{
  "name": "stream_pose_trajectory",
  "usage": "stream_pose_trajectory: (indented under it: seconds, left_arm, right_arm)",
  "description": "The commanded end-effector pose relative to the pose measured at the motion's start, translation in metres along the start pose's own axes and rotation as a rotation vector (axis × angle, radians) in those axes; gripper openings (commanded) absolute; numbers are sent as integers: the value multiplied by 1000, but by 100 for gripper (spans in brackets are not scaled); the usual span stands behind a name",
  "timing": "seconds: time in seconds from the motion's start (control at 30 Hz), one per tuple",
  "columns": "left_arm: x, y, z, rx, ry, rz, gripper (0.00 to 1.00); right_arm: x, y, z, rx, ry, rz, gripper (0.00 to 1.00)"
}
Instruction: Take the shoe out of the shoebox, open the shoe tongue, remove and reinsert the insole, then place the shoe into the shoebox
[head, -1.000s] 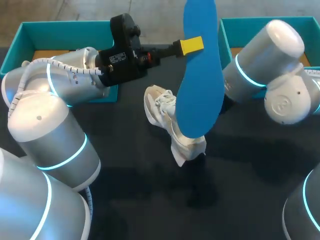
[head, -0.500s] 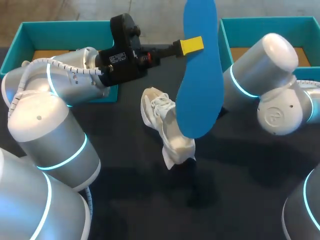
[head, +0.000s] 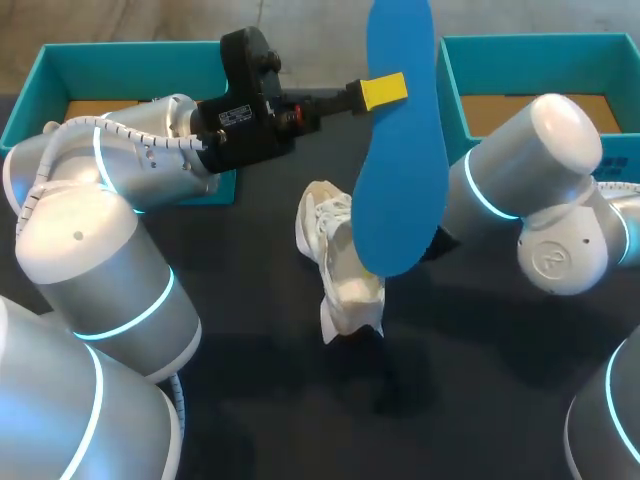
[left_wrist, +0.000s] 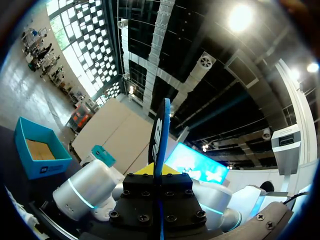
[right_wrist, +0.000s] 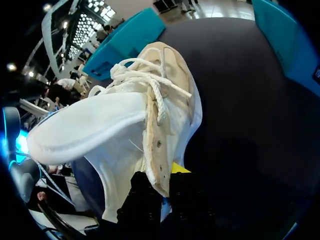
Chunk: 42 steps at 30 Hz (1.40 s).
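Observation:
A blue insole (head: 402, 150) stands upright above the table, pinched at its edge by my left gripper (head: 383, 91), which is shut on it. In the left wrist view the insole (left_wrist: 160, 131) shows edge-on between the fingers of that gripper (left_wrist: 159, 172). A white laced shoe (head: 340, 262) hangs tilted over the dark table, just below and behind the insole. My right arm (head: 530, 190) comes in from the right; the insole hides its gripper in the head view. In the right wrist view my right gripper (right_wrist: 167, 176) is shut on the side wall of the shoe (right_wrist: 135, 115) by the eyelets.
A teal shoebox (head: 48, 70) stands at the back left, partly behind my left arm. A second teal box (head: 530, 45) stands at the back right, with brown cardboard inside. The dark tabletop (head: 300, 400) spreads in front of the shoe.
My right arm has swung lower and nearer, carrying the shoe a little leftward and toward the front, turning it. The left arm and the insole have stayed still.

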<state>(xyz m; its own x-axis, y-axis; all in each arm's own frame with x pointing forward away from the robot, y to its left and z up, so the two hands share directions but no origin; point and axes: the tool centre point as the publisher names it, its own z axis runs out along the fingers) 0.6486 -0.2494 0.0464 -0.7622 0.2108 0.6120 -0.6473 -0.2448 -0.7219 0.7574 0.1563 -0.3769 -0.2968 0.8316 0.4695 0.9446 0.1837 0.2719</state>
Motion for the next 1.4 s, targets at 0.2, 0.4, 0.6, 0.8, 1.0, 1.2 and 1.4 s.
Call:
stream_pose_trajectory:
  seconds: [0.2, 0.4, 0.6, 0.8, 1.0, 1.2, 1.4]
  left_arm:
    - [0, 1, 1, 5, 0, 1, 0]
    - [0, 1, 1, 5, 0, 1, 0]
    - [0, 1, 1, 5, 0, 1, 0]
    - [0, 1, 1, 5, 0, 1, 0]
    - [0, 1, 1, 5, 0, 1, 0]
    - [0, 1, 1, 5, 0, 1, 0]
    - [0, 1, 1, 5, 0, 1, 0]
  right_arm:
    - [-3, -2, 4, 48, -28, 31, 0]
    - [-10, -2, 9, 63, -41, 51, 0]
    - [-8, -2, 12, 72, -40, 65, 0]
    - [-4, -1, 8, 76, -48, 58, 98]
    - [4, -1, -4, 65, -61, 61, 100]
    - [12, -4, -26, 43, -69, 55, 100]
    - [26, -7, -50, 9, -80, 46, 100]
